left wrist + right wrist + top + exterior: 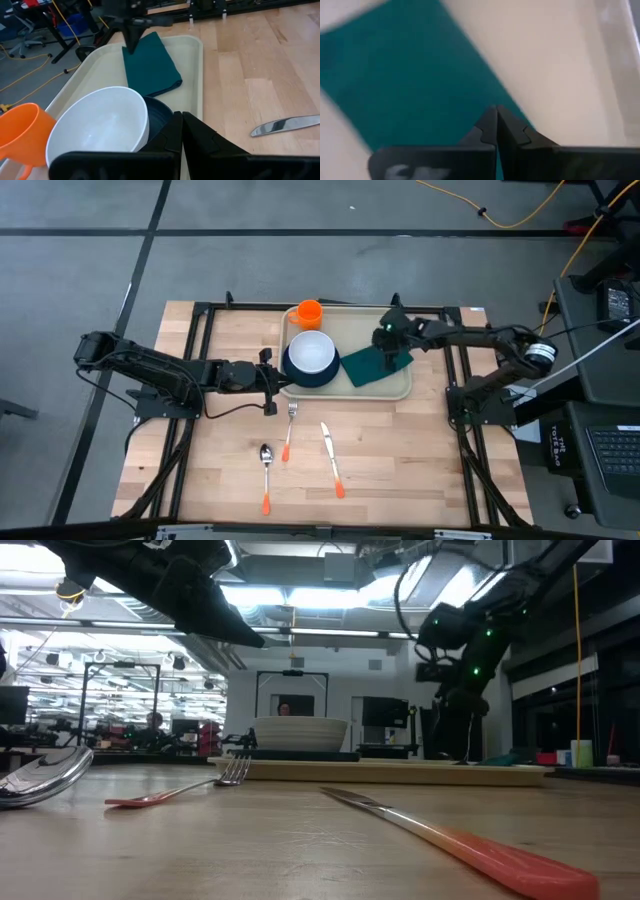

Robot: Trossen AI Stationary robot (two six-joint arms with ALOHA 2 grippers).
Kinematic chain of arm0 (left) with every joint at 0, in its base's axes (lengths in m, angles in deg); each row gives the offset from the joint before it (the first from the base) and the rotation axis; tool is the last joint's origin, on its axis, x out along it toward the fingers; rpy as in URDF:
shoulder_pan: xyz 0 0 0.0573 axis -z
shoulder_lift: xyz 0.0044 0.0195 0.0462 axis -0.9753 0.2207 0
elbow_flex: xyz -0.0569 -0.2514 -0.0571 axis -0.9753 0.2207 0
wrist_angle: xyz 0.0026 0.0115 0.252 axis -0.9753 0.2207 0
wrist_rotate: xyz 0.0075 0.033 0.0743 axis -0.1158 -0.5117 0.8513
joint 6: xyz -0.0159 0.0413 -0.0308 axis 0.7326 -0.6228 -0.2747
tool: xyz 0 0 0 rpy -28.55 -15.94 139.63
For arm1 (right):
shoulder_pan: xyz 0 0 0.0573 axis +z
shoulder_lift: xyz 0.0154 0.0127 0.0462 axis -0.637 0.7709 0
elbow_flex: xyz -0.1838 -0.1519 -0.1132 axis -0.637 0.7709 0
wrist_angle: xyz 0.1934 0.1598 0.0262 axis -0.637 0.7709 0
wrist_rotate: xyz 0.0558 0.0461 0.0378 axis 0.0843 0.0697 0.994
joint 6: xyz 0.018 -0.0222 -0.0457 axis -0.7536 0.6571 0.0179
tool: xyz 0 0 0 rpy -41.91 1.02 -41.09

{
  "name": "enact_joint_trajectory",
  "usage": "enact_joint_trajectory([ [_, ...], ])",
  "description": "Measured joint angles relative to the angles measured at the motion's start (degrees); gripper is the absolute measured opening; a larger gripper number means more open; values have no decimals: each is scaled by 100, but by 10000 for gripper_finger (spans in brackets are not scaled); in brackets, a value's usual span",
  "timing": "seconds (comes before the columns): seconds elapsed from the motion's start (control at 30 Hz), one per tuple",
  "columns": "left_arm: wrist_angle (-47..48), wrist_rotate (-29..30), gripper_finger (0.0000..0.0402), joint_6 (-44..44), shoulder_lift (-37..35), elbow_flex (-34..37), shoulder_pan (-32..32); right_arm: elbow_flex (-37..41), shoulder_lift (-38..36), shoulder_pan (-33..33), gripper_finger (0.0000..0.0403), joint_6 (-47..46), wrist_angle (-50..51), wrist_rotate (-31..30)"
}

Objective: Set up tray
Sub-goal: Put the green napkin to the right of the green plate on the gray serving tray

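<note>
High view: right end effector, fingers closed and empty, moves above the napkin in the tray, not touching the cloth. Left end effector, also closed and empty, is held still well above the plate, clear of the bowl.

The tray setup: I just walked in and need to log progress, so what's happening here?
The beige tray already holds a white bowl on a dark plate, an orange cup and a green napkin. The right tool, shut, is moving above the napkin. The left tool, shut, hovers well above the plate's edge. Fork, knife and spoon lie on the table.
</note>
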Motion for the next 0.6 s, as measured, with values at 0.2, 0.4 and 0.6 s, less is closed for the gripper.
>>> enact_joint_trajectory([
  [0.2, -2, 24, 1, 0, 0, 0, 0, 0, -209, 891, 1, -95, 164, -11],
  [0.4, -1, 26, 5, 0, 0, 0, 0, 0, -264, 1617, 1, -516, 141, -331],
  [0.6, -2, 26, 1, 2, 0, 0, 0, 0, -264, 1929, 20, -640, -2, -615],
])
